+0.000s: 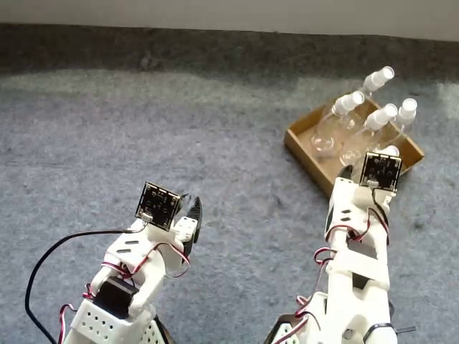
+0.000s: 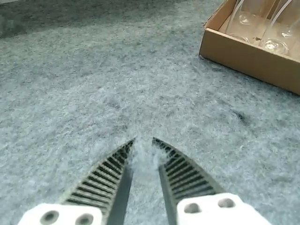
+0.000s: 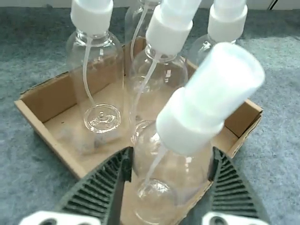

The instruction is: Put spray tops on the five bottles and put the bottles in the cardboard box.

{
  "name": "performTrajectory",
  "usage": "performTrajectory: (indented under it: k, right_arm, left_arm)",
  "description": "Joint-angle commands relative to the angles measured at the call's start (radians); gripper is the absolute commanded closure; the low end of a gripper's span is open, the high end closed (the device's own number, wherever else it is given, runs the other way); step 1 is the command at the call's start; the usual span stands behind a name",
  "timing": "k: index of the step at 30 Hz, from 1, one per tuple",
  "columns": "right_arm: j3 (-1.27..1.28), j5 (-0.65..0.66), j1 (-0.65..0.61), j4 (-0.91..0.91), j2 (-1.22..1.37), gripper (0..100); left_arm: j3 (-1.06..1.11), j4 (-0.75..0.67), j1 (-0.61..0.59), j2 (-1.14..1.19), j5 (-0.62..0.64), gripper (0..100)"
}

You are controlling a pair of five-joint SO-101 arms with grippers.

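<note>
Right gripper (image 3: pixel 171 157) open around clear plastic bottle's body. Bottle tilting, white spray top (image 3: pixel 211 93) fitted, thin dip tube (image 3: pixel 154 164) showing inside, base at near edge of cardboard box (image 3: pixel 42 101). Four more capped bottles (image 3: pixel 96 84) standing upright inside box (all transparent, empty). Left gripper (image 2: pixel 144 142) hovering over grey carpet (image 2: pixel 70 70), fingers slightly parted, gripping nothing.

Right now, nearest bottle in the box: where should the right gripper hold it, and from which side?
Hold the nearest bottle by its clear round body, below the spray top, coming over the box's near wall as the right gripper stands. Both flanks are free; the other bottles crowd behind it.
</note>
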Motion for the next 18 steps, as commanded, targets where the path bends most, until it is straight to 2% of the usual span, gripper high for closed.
performTrajectory:
  k: [1,11,18]
  right_arm:
    - [-0.038,-0.009,-0.013,-0.019,-0.002,71.1]
    - [-0.039,-0.003,-0.013,0.002,-0.004,68.3]
    - [-0.151,-0.005,-0.013,0.216,-0.05,67.0]
  left_arm:
    - [0.022,0.003,-0.013,0.002,-0.005,100]
    - [0.022,0.003,-0.013,0.002,-0.005,100]
    - [0.022,0.003,-0.013,0.002,-0.005,100]
